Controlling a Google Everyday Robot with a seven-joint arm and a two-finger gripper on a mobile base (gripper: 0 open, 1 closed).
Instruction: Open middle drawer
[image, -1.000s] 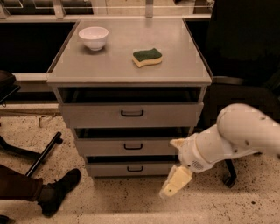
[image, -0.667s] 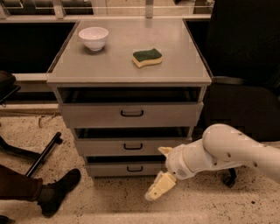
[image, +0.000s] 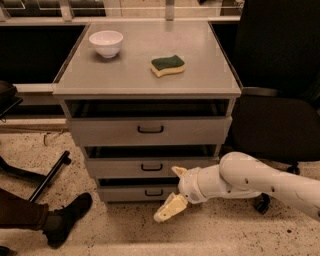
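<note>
The middle drawer (image: 120, 168) is the grey second front of three in the cabinet, with a small black bar handle (image: 151, 167). It looks shut or nearly so, with a dark gap above it. My gripper (image: 172, 192) is on the white arm coming in from the right. It hangs low in front of the cabinet, just right of and below the handle, partly over the lowest drawer front. Its upper cream finger (image: 178, 171) is level with the middle drawer. Its lower finger (image: 170, 208) points down left. The fingers are spread apart and hold nothing.
The top drawer (image: 150, 130) and the lowest drawer (image: 130, 192) each have a black handle. A white bowl (image: 106, 43) and a green-and-yellow sponge (image: 168, 65) sit on the cabinet top. A black chair (image: 280, 125) stands at the right. A person's shoe (image: 67, 217) is at the lower left.
My arm has swung left across the cabinet front, bringing the gripper from the right edge to just right of the middle drawer handle. The drawers have not moved.
</note>
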